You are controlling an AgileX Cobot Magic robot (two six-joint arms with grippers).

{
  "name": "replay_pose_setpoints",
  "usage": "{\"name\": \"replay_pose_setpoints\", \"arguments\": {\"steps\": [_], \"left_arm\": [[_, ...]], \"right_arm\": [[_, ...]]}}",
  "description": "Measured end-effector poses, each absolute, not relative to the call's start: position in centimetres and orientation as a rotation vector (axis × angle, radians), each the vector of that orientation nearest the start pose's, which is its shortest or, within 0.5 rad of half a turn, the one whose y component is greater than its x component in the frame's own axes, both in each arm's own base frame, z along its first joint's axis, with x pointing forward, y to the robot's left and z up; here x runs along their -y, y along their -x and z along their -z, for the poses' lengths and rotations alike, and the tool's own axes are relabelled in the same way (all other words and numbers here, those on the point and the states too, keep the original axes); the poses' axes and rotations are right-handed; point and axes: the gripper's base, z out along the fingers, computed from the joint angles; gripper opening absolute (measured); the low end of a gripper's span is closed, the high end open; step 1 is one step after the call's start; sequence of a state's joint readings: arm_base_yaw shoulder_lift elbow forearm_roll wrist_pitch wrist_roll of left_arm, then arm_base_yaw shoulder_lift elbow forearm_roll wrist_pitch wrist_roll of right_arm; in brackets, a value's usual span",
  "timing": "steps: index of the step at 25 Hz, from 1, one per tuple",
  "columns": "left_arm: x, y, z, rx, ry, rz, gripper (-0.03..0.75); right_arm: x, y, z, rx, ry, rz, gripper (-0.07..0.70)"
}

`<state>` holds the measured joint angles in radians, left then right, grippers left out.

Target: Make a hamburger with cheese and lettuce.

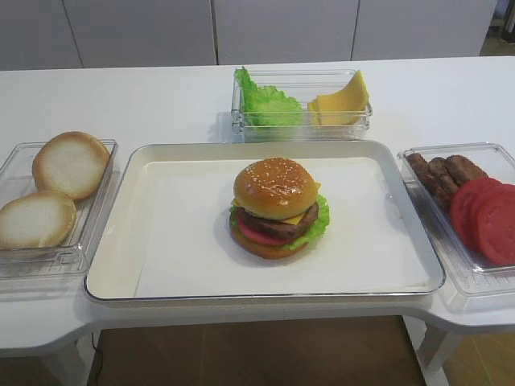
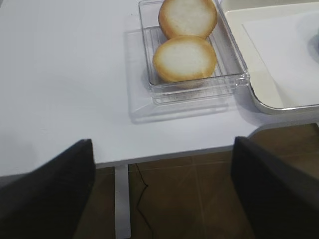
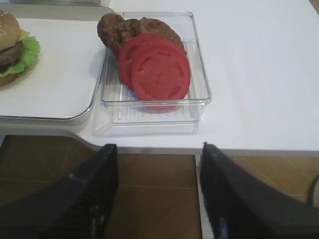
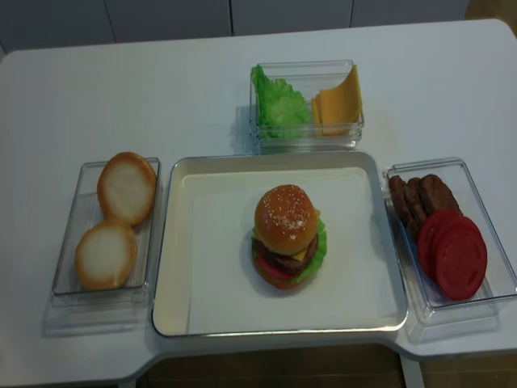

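The hamburger [image 1: 278, 207] stands stacked in the middle of the metal tray [image 1: 121, 233]: sesame bun on top, then the yellow cheese [image 1: 299, 215], dark patty, frilly green lettuce [image 1: 316, 227], red tomato and bottom bun. It also shows in the second high view [image 4: 287, 236], and its edge shows in the right wrist view [image 3: 15, 47]. My right gripper [image 3: 158, 149] is open and empty, below the table's front edge near the tomato box. My left gripper [image 2: 162, 147] is open and empty, below the front edge near the bun box. Neither arm shows in the high views.
A clear box [image 1: 16, 161] at left holds two pale bun halves [image 2: 185, 57]. A clear box [image 1: 302, 80] at the back holds a lettuce bunch [image 1: 261, 100] and curled cheese slices [image 1: 342, 100]. A clear box [image 3: 197, 55] at right holds patties [image 3: 119, 27] and tomato slices [image 3: 159, 67].
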<state>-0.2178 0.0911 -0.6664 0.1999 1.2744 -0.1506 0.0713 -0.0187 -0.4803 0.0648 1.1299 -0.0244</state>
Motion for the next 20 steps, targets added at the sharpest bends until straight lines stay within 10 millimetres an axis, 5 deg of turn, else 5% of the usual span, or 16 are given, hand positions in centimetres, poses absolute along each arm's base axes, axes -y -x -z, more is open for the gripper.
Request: {"name": "replay_pose_setpoints", "arguments": {"steps": [10,20], "left_arm": [[-1.0,2.2,-27.3,-2.199,-0.08,0.125,0.618],[-0.4,1.2,-26.5,-2.169,-0.146,0.156,0.573]], "right_arm": [[-0.5,0.9,-26.6,-2.112,0.107,-0.106,0.399],[-0.5,0.9,-26.6,-2.112,0.107,-0.106,0.399]]}}
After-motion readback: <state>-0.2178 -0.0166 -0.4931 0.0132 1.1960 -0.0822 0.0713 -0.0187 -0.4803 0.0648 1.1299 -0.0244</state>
